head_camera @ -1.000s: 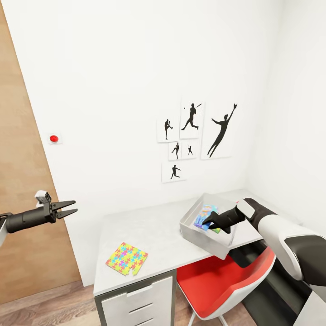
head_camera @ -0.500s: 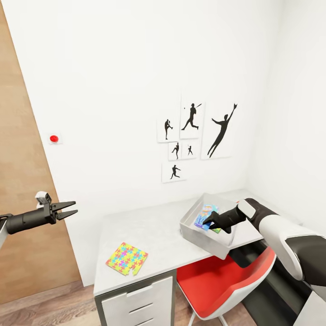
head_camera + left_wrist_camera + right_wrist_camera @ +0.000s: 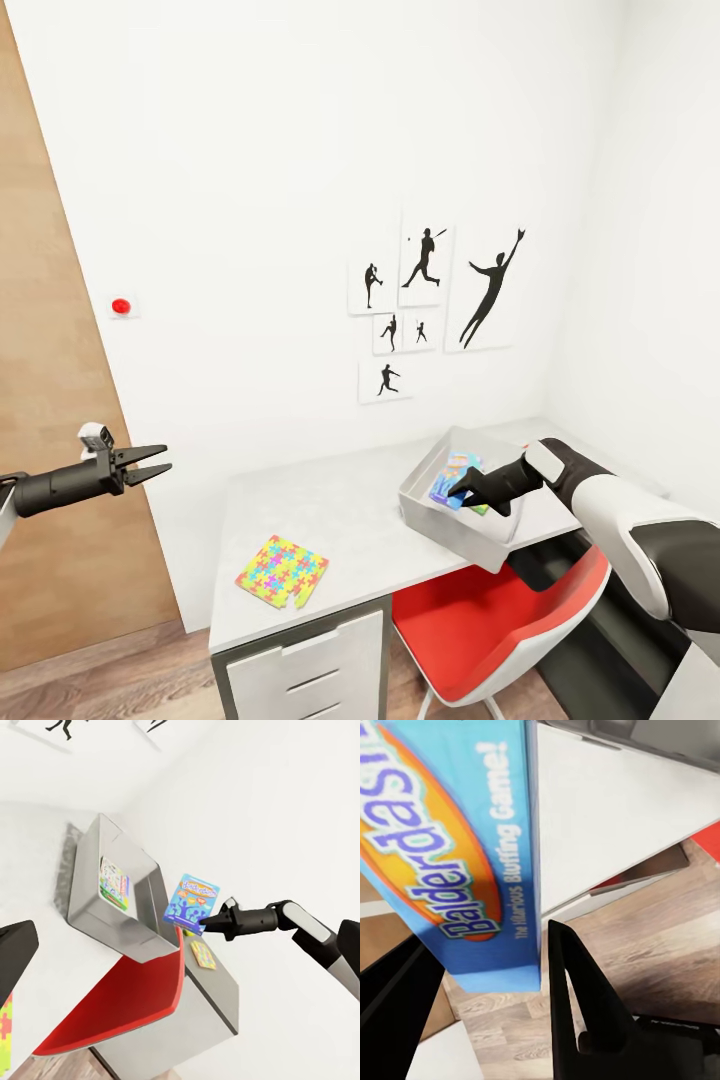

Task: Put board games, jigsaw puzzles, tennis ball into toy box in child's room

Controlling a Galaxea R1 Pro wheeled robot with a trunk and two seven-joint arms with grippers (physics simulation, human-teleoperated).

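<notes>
While the right gripper (image 3: 462,490) hangs over the toy box (image 3: 455,528), it holds a light blue board game (image 3: 191,903) by one edge, so that the flat box hangs almost upright with its printed face turned sideways. In the right wrist view the two dark fingers (image 3: 577,1005) stand on both sides of the thin box and are closed only as far as its thickness allows. I judge that this hold is chosen because a thin box is easier to pinch at the edge and can slide down between the sloping walls. From the left wrist view the game seems near the rim of the bin and not yet inside it, though I cannot tell exactly if it is above the opening.

Another printed game (image 3: 113,881) already lies inside the bin, flat against the bottom. One jigsaw puzzle (image 3: 282,572) rests flat near the front edge of the table (image 3: 350,510), well apart from the bin, and a small flat coloured piece (image 3: 202,954) lies on the lower wing of the desk.

The left gripper (image 3: 148,462) is raised in the air beside the brown door (image 3: 50,400), with its fingers parted and nothing between them, probably kept away so it does not disturb the work. A red chair (image 3: 490,620) stands under the desk.
</notes>
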